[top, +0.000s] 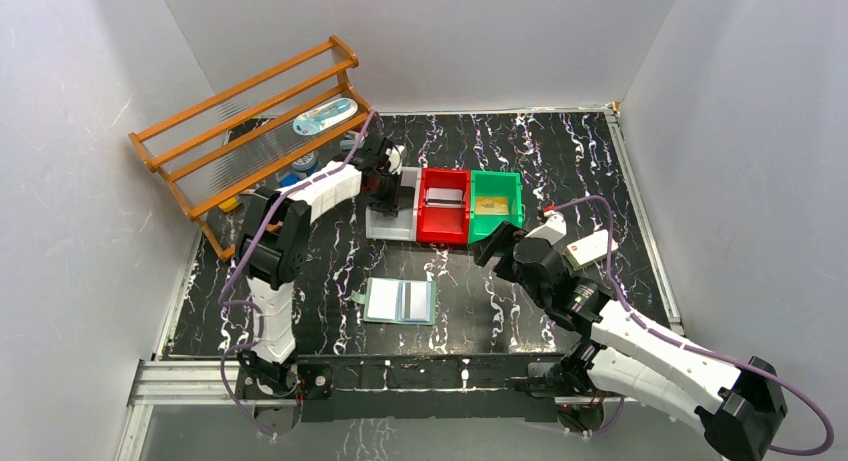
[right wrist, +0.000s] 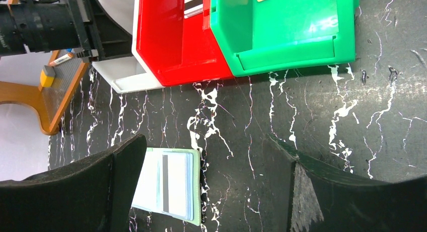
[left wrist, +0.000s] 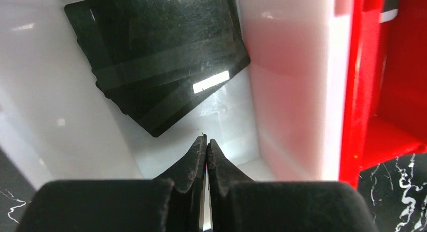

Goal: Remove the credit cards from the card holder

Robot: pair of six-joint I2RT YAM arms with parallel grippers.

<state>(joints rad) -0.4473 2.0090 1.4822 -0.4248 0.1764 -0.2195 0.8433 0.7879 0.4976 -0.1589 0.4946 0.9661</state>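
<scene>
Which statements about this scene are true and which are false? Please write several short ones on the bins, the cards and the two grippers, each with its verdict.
1. The left gripper is shut over the white bin. True.
2. A dark card lies on the table beside the card holder. False: the dark card lies inside the white bin.
3. The right gripper is shut on a card. False: it is open and holds nothing.
4. The card holder lies spread open on the table, nearer to the arms' bases than the bins. True.
5. The green bin stands between the other two bins. False: the red bin is in the middle, and the green bin is at one end.
</scene>
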